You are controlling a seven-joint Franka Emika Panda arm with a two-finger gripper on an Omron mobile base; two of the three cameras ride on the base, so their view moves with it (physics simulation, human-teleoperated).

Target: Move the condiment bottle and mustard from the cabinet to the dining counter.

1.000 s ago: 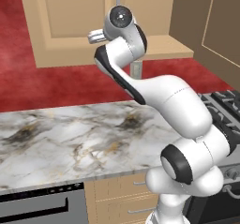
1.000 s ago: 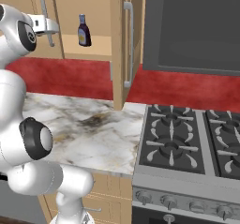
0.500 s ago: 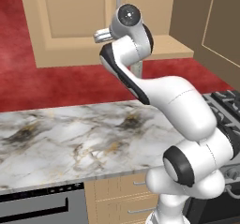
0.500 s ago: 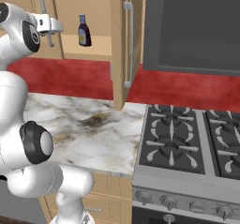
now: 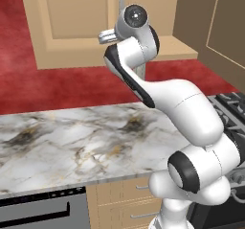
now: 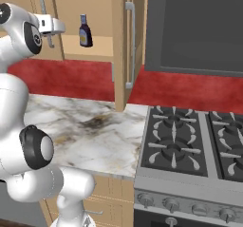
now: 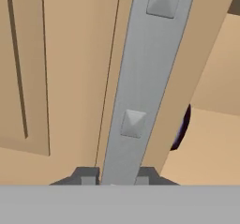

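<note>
The condiment bottle (image 6: 85, 31), dark with a pale cap, stands upright on the inner shelf of the tan cabinet (image 6: 95, 49). In the hand view a dark sliver of the bottle (image 7: 183, 127) peeks past the left door's edge. My gripper (image 7: 116, 178) is raised to the left door (image 5: 76, 12), and the long silver handle (image 7: 136, 92) runs between its tips, with a gap beside the left one. From the right base view the gripper (image 6: 51, 27) sits left of the bottle, apart from it. The mustard is hidden and the dining counter is out of view.
The cabinet's right door stands open, with its handle (image 6: 129, 45) sticking out over the counter. A marble counter (image 5: 57, 142) lies below, with a grey appliance (image 5: 38, 211) under it. To the right are a gas stove (image 6: 190, 140) and a dark panel (image 6: 199, 26) above it.
The arm's upper joints and the hand have shifted slightly to the right along the cabinet front. The bottle has stayed in place.
</note>
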